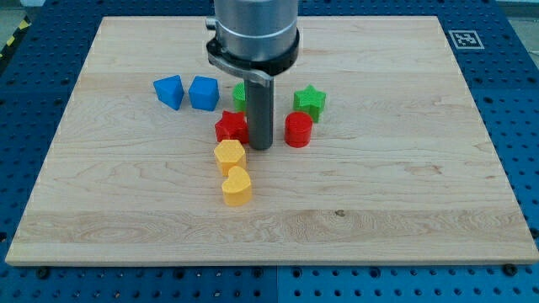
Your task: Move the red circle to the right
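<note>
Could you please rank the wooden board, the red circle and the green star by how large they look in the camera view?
1. Wooden board, by far the largest.
2. Red circle and green star: they look about alike, and the circle sits nearer the view's bottom, so I will not rank them.
My tip rests just to the circle's left.

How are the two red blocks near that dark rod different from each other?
The red circle is a smooth round cylinder; the red star has pointed, notched edges. The red circle sits on the view's right of my tip, with a small gap; the red star sits on its left, close against the rod. The red star nearly touches the yellow hexagon below it; the red circle stands apart. Both are red and similar in size.
</note>
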Available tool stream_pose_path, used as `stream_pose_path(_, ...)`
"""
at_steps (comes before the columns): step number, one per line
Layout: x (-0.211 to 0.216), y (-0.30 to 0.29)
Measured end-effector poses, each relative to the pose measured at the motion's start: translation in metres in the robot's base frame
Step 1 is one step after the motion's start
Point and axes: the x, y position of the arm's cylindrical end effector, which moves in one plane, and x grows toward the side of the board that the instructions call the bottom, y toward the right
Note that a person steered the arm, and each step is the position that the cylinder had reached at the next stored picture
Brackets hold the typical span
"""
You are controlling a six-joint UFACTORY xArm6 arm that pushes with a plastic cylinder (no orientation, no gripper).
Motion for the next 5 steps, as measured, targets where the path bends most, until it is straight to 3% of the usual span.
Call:
stream_pose_path(1, -0.023, 0.000)
stream_pose_path(5, -0.004, 0.026)
